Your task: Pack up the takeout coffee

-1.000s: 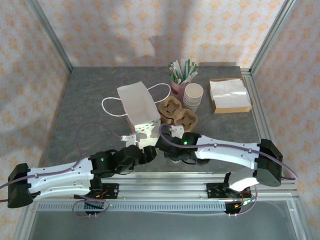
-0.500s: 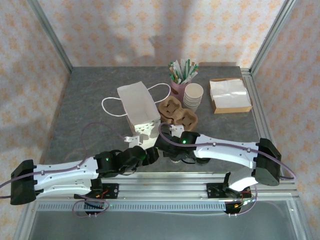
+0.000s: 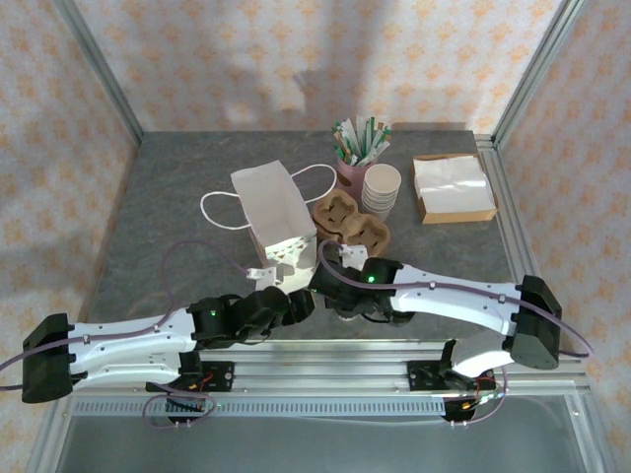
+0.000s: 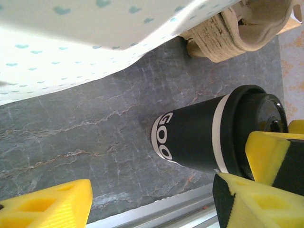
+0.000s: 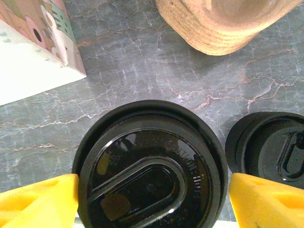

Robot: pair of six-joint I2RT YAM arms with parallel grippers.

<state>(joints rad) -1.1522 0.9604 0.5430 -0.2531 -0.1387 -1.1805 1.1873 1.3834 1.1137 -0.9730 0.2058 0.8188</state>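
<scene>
The takeout coffee is a black cup with a black lid and white lettering, standing on the grey table; its side shows in the left wrist view. My right gripper hangs over it, open wide, its yellow fingers straddling the lid right at the rim. In the top view this gripper covers the cup. My left gripper is open and raised beside the cup with nothing held between its fingers; it sits near the front edge.
A second black-lidded cup stands close to the right of the first. A white paper bag lies on its side just behind, and the brown pulp carrier sits beside it. Cream cups, straws and a napkin box stand further back.
My left arm has barely moved, its gripper staying beside the cup. The right arm has shifted only slightly over the cup.
</scene>
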